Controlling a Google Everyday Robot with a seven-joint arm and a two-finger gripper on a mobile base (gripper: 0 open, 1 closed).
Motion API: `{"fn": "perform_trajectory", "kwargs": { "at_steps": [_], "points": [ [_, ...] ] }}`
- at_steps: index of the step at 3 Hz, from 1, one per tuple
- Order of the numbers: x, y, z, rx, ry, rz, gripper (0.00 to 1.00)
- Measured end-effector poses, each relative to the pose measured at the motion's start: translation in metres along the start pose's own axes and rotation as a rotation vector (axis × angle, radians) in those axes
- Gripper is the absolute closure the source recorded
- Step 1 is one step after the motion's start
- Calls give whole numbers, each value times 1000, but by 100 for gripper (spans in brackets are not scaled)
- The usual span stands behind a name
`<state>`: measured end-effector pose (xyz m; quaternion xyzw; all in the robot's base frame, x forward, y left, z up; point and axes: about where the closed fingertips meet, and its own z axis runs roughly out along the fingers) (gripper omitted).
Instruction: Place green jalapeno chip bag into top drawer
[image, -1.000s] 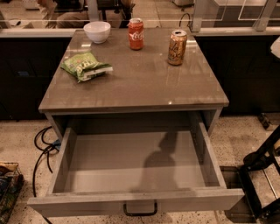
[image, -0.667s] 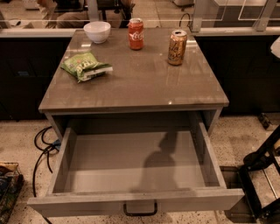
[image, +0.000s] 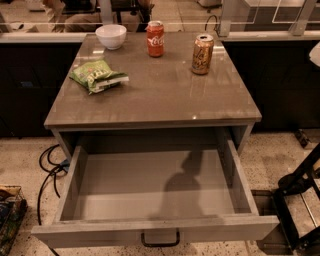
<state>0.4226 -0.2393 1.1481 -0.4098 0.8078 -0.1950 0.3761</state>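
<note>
Green jalapeno chip bag (image: 97, 75) lot, large to small.
1. Counter (image: 165, 97): grey-brown, glossy top.
2. Top drawer (image: 150, 231): grey, pulled out below the counter; dark loop handle (image: 160, 241) at front centre; a shadow lies on its floor.
3. Chip bag: lying flat on the counter, left rear, outside the drawer.
4. White bowl (image: 111, 36): rear left, behind the bag.
5. Gold can (image: 202, 54): upright, rear right.
6. Red can (image: 155, 38): upright, rear centre.
7. End effector: out of view; grip state cannot be told.

Green jalapeno chip bag (image: 98, 75) on table (image: 165, 97), top drawer (image: 145, 187) open below, gripper out of view.
</note>
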Motion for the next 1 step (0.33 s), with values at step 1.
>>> {"fn": "perform_trajectory", "kwargs": {
  "at_steps": [1],
  "points": [
    [0,0,0,0,0,0,0]
  ]
}}
